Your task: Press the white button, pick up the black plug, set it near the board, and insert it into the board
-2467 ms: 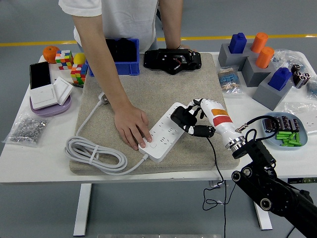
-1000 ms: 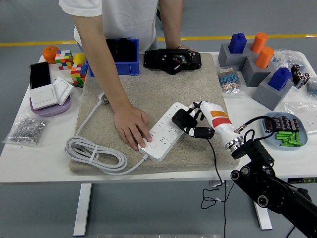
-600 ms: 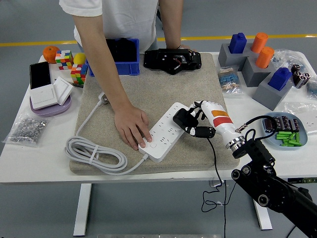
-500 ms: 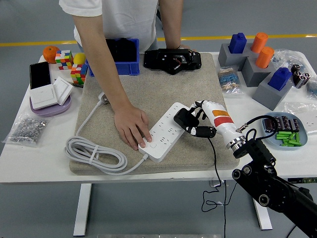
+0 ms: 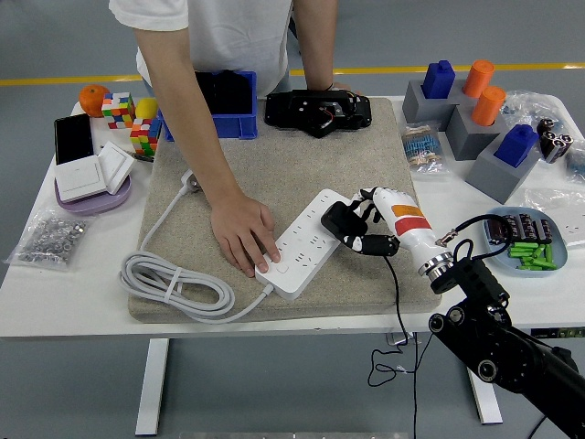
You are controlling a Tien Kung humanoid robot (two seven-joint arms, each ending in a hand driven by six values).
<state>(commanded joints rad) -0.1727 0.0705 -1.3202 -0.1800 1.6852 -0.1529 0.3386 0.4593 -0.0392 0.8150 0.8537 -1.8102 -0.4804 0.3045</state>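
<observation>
- No word, brand, number or sign can be read anywhere.
- The orange-red label patch (image 5: 408, 210) on the white back of the robot's right hand (image 5: 369, 228), near the right edge of the beige felt mat (image 5: 274, 174), carries marks too small to make out.
- The white rectangular power strip (image 5: 304, 245) on the mat shows no legible print.
- The clear bags at the white table's (image 5: 82, 274) edges show nothing legible.
</observation>
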